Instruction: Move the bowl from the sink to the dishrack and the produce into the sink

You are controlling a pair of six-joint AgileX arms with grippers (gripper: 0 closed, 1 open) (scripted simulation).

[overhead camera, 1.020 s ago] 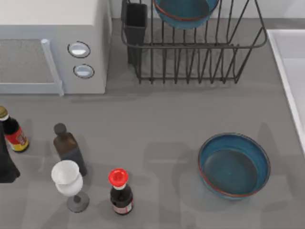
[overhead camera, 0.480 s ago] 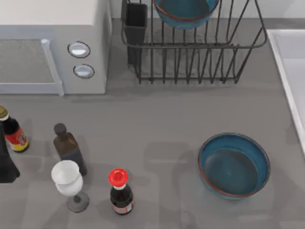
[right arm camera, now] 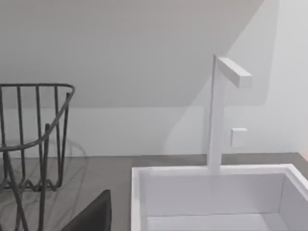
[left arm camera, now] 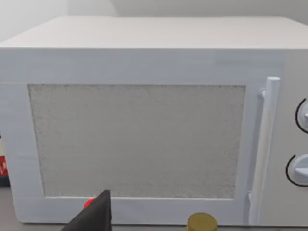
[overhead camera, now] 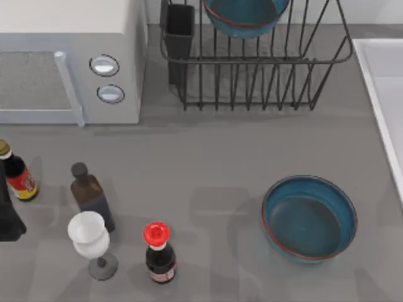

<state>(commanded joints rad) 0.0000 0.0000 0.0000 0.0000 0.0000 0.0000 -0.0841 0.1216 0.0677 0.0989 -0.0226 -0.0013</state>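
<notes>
Bowl on table: teal-blue bowl [overhead camera: 309, 218] with a reddish-brown rim sits upright on the grey table [overhead camera: 208, 157], near the front at the right side, close to the sink's left wall but apart from it.
Front-left clutter: red-capped dark bottle [overhead camera: 158, 251], white wine glass [overhead camera: 90, 241] and dark brown bottle [overhead camera: 90, 195] stand close together; a gold-capped bottle with a red label [overhead camera: 17, 173] stands nearer the left edge.
Left arm: a dark piece [overhead camera: 7, 211] at the table's left edge, just beside the gold-capped bottle; whether its fingers are spread or pressed together cannot be told.
Left wrist view: looks at the microwave door [left arm camera: 137, 139], with a gold cap [left arm camera: 201, 222] low in front of it.
Sink: white basin [overhead camera: 382, 94] along the right edge, partly in view; the right wrist view shows its rim [right arm camera: 211, 170] and a white faucet [right arm camera: 222, 106] behind it.
Right arm: finger state cannot be told.
Microwave: white, with two round buttons [overhead camera: 69, 60], at the back left.
Dishrack: black wire rack [overhead camera: 252, 69] at the back, right of the microwave, with a square utensil cup [overhead camera: 180, 28] at its left corner.
Second bowl: a matching teal bowl [overhead camera: 244, 14] stands tilted among the rack's bars.
</notes>
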